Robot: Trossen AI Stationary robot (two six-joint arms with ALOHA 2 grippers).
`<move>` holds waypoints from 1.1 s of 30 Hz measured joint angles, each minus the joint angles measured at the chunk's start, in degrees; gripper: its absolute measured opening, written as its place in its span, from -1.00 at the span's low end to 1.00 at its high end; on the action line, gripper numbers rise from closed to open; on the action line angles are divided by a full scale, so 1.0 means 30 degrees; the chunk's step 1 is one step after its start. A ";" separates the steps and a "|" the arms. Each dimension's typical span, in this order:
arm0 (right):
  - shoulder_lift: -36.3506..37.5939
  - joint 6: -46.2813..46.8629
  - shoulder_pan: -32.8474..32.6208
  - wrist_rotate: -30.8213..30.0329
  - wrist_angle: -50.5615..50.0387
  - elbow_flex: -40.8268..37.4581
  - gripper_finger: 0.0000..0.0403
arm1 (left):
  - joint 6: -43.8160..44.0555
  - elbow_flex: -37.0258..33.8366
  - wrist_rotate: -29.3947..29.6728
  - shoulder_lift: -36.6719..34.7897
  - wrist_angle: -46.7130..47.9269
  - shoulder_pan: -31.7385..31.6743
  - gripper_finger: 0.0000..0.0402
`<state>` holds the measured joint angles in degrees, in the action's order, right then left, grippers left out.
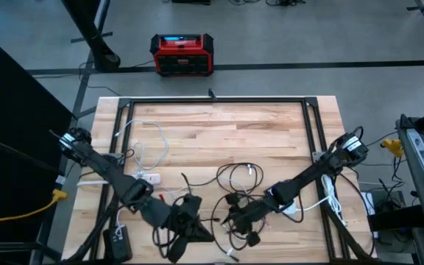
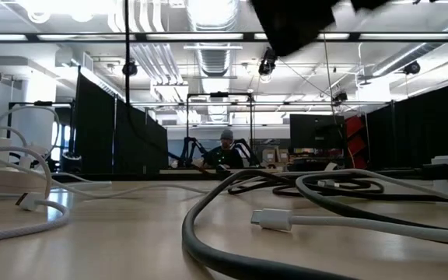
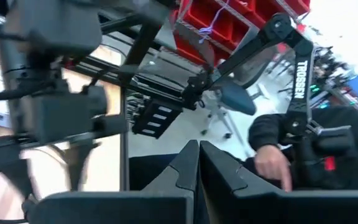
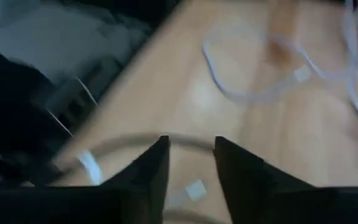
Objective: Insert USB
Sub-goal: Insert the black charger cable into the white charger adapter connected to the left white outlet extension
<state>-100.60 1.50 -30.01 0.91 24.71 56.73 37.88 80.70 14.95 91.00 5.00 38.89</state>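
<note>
My left claw (image 3: pixel 197 163) is pressed closed at the table's (image 1: pixel 271 125) near edge, my right claw (image 4: pixel 190 163) gapes empty beside it (black cables (image 1: pixel 234 180) underneath), white USB plug (image 2: pixel 272 220) lying loose.

Left arm (image 1: pixel 105 177) extended from the table's left edge diagonally toward the near centre, wrist high over the front of the table. Left gripper (image 3: pixel 199 163) closed, both dark fingers pressed together tip to tip, nothing seen between them. Right arm (image 1: pixel 311 177) extended from the right edge diagonally toward the near centre, mirroring the left. Right gripper (image 4: pixel 190 158) parted, a clear gap between the two fingers (image 4: pixel 157 165), nothing seen between them. Both wrists brought near each other at the table's front middle, apart and not touching.
</note>
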 joint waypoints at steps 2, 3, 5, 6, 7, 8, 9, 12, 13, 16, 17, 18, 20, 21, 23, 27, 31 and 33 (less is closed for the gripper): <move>0.0025 0.0046 0.0010 0.0236 0.1589 0.0002 -0.03 | -0.0127 0.0174 0.0558 0.0000 0.0047 0.0403 -1.00; 0.0029 0.0183 0.0051 0.0224 0.2158 0.0007 0.01 | -0.0204 0.0236 0.0818 0.0000 0.0100 0.0574 -1.00; 0.0029 0.0596 0.0291 0.0239 0.2891 0.0007 0.07 | -0.0398 0.0273 0.1211 0.0000 0.0095 0.0860 -1.00; 0.0029 0.0857 0.0446 0.0253 0.3020 0.0007 0.10 | -0.0457 0.0279 0.1328 0.0000 0.0101 0.0976 -1.00; 0.0029 0.1215 0.0649 0.0261 0.3038 0.0012 0.13 | -0.0465 0.0279 0.1349 0.0000 0.0101 0.1035 -1.00; 0.0029 0.1534 0.0846 0.0246 0.3038 0.0022 0.15 | -0.0465 0.0279 0.1348 0.0000 0.0111 0.1075 -1.00; 0.0029 0.1705 0.1006 0.0269 0.3087 0.0036 0.17 | -0.0466 0.0279 0.1375 0.0000 0.0108 0.1109 -1.00; 0.0029 0.1790 0.1241 0.0703 0.3823 0.0056 0.22 | -0.0466 0.0220 0.1401 0.0000 0.0106 0.1115 -1.00; 0.0029 0.1815 0.1264 0.1120 0.4197 0.0058 0.22 | -0.0472 0.0213 0.1401 0.0000 0.0108 0.1115 -1.00; 0.0038 0.2100 0.1258 0.2071 0.5086 0.0073 0.21 | -0.0468 0.0213 0.1405 0.0007 0.0123 0.1115 -1.00; 0.0051 0.2119 0.1259 0.2081 0.5171 0.0073 0.19 | -0.0472 0.0213 0.1401 0.0007 0.0116 0.1115 -1.00; 0.0051 0.2141 0.1273 0.2084 0.5248 0.0073 0.16 | -0.0472 0.0213 0.1403 0.0007 0.0115 0.1115 -1.00; 0.0051 0.2193 0.1288 0.2148 0.5395 0.0073 0.09 | -0.0472 0.0213 0.1401 0.0007 0.0123 0.1115 -1.00; 0.0051 0.2203 0.1289 0.2153 0.5464 0.0073 0.04 | -0.0472 0.0206 0.1401 0.0007 0.0123 0.1115 -1.00; 0.0051 0.2212 0.1272 0.2198 0.5454 0.0129 -0.09 | -0.0472 0.0206 0.1401 0.0007 0.0123 0.1115 -1.00; 0.0051 0.2177 0.1265 0.2205 0.5322 0.0323 -0.45 | -0.0465 0.0198 0.1401 0.0007 0.0137 0.1115 -1.00; 0.0051 0.1602 0.1225 0.2136 0.5146 0.0357 -0.90 | -0.0465 0.0198 0.1401 0.0007 0.0137 0.1115 -1.00; 0.0125 0.1073 0.1025 0.1307 0.4668 0.0357 -0.94 | -0.0465 0.0191 0.1393 0.0007 0.0179 0.1115 -1.00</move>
<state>-100.22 4.72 -26.94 4.83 38.71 57.80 36.49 81.28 19.13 91.02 5.54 42.24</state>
